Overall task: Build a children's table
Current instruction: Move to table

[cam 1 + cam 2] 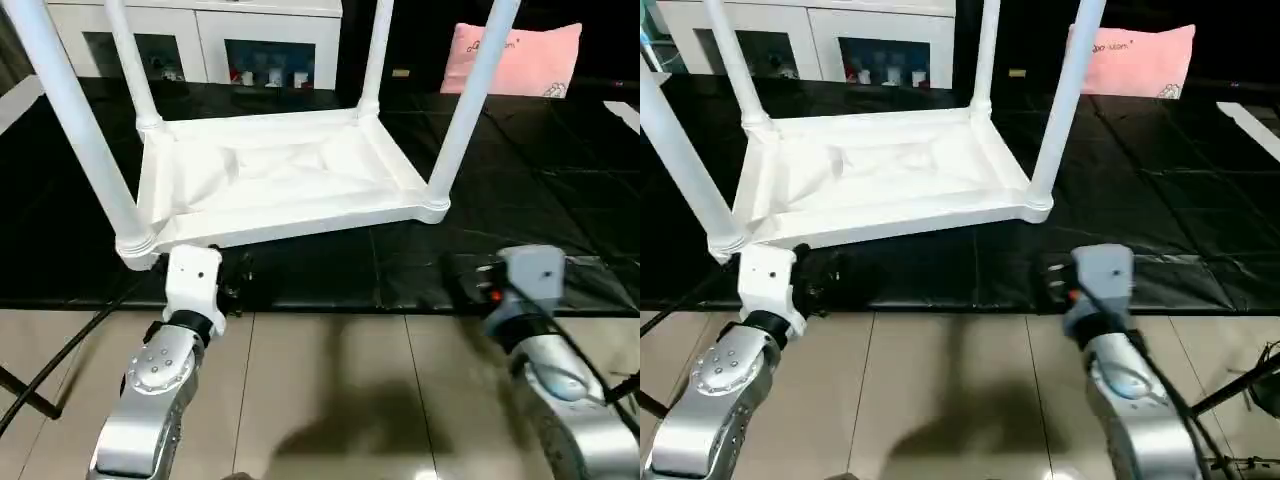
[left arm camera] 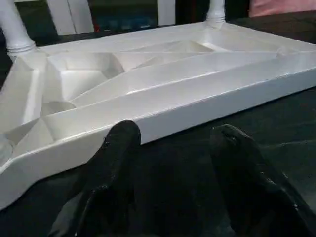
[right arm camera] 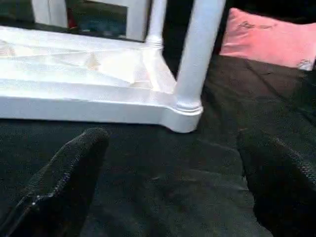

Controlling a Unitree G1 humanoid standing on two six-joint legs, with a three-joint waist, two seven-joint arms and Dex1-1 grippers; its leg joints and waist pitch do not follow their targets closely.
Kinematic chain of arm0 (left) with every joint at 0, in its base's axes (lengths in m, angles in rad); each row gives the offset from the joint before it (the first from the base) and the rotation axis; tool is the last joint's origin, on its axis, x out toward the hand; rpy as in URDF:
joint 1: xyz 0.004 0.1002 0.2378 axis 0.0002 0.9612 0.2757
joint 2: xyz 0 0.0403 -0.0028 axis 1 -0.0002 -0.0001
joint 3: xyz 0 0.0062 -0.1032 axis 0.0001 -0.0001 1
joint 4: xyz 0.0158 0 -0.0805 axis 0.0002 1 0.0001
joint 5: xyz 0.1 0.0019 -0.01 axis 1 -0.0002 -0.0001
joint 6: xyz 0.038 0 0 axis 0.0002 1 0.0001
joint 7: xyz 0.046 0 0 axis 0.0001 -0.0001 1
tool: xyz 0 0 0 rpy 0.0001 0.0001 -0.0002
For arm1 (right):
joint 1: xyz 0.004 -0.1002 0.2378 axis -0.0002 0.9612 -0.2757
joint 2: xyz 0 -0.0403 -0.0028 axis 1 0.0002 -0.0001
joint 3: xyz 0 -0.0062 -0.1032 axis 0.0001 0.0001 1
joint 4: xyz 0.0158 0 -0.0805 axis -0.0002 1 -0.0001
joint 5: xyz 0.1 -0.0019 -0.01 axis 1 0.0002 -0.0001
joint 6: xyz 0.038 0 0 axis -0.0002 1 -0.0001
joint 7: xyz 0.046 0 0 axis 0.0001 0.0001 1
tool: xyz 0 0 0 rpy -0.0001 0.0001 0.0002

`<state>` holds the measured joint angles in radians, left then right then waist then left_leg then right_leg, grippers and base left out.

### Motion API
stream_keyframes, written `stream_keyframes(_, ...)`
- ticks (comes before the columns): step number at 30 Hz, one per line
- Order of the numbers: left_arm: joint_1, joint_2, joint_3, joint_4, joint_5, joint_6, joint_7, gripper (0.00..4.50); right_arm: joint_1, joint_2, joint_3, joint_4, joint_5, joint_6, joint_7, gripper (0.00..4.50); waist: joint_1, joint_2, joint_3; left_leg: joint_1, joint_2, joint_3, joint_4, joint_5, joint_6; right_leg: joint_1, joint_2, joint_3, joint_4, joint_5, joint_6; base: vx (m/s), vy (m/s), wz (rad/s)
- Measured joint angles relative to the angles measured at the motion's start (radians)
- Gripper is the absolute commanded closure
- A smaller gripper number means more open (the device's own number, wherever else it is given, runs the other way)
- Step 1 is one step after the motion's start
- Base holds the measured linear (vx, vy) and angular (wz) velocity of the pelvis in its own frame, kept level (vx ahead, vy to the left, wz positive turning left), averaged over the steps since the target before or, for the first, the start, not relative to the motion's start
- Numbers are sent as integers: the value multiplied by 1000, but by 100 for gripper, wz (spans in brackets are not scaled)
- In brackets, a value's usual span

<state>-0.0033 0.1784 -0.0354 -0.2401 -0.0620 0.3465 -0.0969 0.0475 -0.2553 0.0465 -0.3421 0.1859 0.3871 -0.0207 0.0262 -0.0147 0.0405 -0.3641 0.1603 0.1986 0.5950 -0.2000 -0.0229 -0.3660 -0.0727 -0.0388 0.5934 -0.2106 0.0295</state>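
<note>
While the tabletop (image 1: 280, 180) lies upside down on the black mat (image 1: 520, 170), its ribbed underside faces up and all four legs (image 1: 470, 100) stand upright in the round corner sockets. The table sits near the front edge of the mat, with a white cabinet (image 1: 200, 35) behind it and a pink cushion (image 1: 515, 58) at the far right of the mat.

The left gripper (image 2: 173, 143) hovers just in front of the near long edge of the tabletop, close to the near-left corner. Its two black fingers (image 2: 116, 163) stand partly spread with nothing between them, and they are not touching the table.

The right gripper (image 3: 173, 143) hovers over the mat near the near-right corner socket (image 3: 185, 113). Its fingers (image 3: 74, 168) are spread wide and hold nothing.

Both silver forearms (image 1: 150, 400) reach forward over the tiled floor (image 1: 340, 400) toward the mat.
</note>
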Motion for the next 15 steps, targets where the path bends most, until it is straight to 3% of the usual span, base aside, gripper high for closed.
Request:
stream_keyframes(1,2,-2,5,0,2,0,6,190,0,7,0,0,-4,2,-2,0,-3,-2,2,8,0,0,0,-3,-1,2,0,-1,-1,-3,0,0,0,0)
stream_keyframes(5,10,0,38,-1,14,-2,19,190,3,18,-17,0,0,16,-6,0,-23,-4,5,40,1,-5,0,-24,-4,39,0,-9,-17,-14,1,28,7,-2)
stream_keyframes(11,9,6,35,-3,14,-4,14,190,14,30,-40,0,48,48,11,0,-47,-3,1,46,-2,-3,0,-42,-3,53,-1,-5,-19,-24,-5,86,15,-3)
stream_keyframes(15,7,2,29,-3,16,-4,13,190,14,37,-41,-9,54,42,34,0,-45,3,-2,45,-2,-3,0,-58,2,62,-1,-6,-18,-47,-9,103,-1,2)
